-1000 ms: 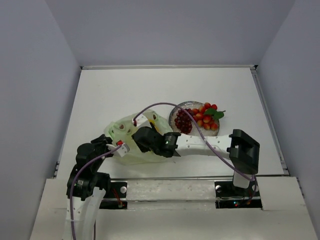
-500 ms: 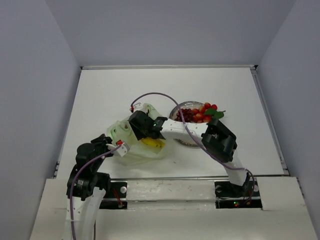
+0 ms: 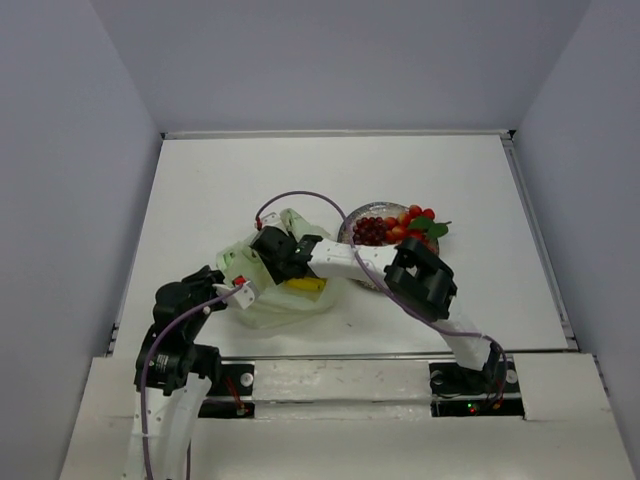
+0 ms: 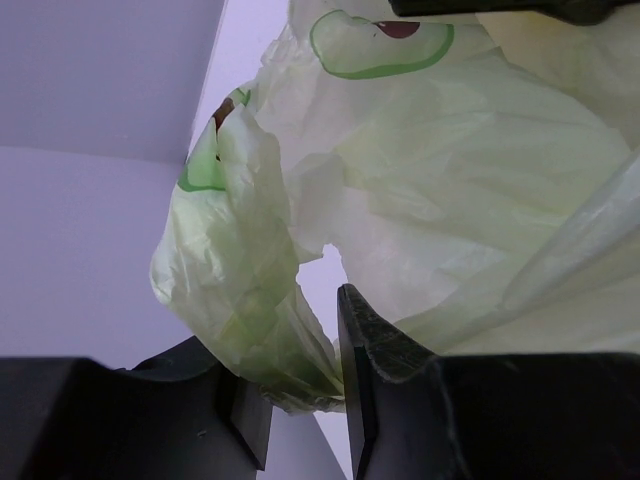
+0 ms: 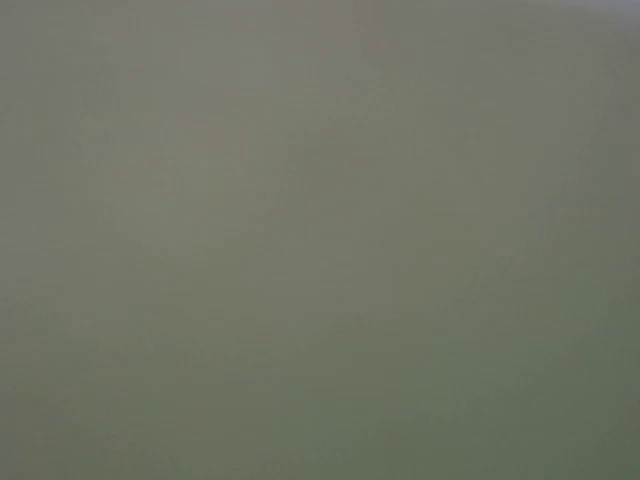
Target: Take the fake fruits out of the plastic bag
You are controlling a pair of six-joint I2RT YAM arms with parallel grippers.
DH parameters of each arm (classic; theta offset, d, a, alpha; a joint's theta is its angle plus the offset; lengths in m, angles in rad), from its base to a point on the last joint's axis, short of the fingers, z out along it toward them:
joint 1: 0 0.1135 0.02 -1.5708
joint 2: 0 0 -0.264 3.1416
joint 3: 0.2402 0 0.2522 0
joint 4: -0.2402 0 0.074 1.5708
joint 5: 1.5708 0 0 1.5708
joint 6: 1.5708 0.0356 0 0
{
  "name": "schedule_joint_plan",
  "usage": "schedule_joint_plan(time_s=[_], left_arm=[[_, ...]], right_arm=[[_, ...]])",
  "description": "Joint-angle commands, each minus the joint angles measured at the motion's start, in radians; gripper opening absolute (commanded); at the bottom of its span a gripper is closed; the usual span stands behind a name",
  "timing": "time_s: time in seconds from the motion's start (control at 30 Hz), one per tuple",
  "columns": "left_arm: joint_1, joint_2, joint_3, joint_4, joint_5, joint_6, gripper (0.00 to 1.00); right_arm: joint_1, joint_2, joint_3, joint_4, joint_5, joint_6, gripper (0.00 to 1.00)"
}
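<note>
Left gripper (image 4: pixel 300 392) pinches plastic bag (image 4: pixel 450 200) hem, lower frame; right gripper (image 3: pixel 272 255) buried inside, grip unreadable: hold hem taut, ease banana (image 3: pixel 306 285) out.

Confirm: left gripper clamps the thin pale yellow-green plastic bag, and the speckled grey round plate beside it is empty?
Wrong on one point. The left gripper does clamp the plastic bag, but the top external view shows the grey plate holding a red plastic berry bunch and a dark purple-red grape bunch.
</note>
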Motion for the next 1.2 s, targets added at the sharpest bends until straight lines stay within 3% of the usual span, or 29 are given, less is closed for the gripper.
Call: schedule_joint_plan(time_s=[0.0,0.03,0.07,0.23,0.53,0.83,1.0,1.17], left_arm=[[0.000,0.026,0.000,0.068,-0.005,-0.024,0.41],[0.000,0.032,0.005,0.069,-0.005,-0.027,0.41],[0.000,0.034,0.006,0.071,-0.007,-0.028,0.41],[0.000,0.049,0.008,0.101,-0.044,-0.047,0.41],[0.000,0.202,0.038,0.238,-0.142,-0.183,0.35],[0.000,0.370,0.126,0.325,-0.234,-0.326,0.23],[0.000,0.364,0.137,0.315,-0.208,-0.347,0.22],[0.000,0.318,0.108,0.312,-0.209,-0.338,0.22]], right_arm=[[0.007,0.055,0.024,-0.122,0.008,-0.032,0.33],[0.007,0.043,0.030,-0.122,0.009,-0.029,0.19],[0.007,0.032,0.042,-0.122,0.006,-0.029,0.14],[0.007,-0.052,0.105,-0.122,-0.098,-0.079,0.01],[-0.004,-0.324,0.093,-0.044,-0.398,-0.164,0.01],[-0.045,-0.373,0.173,-0.036,-0.688,-0.177,0.01],[-0.056,-0.408,0.229,-0.018,-0.730,-0.144,0.01],[-0.220,-0.545,0.220,0.111,-0.700,-0.001,0.01]])
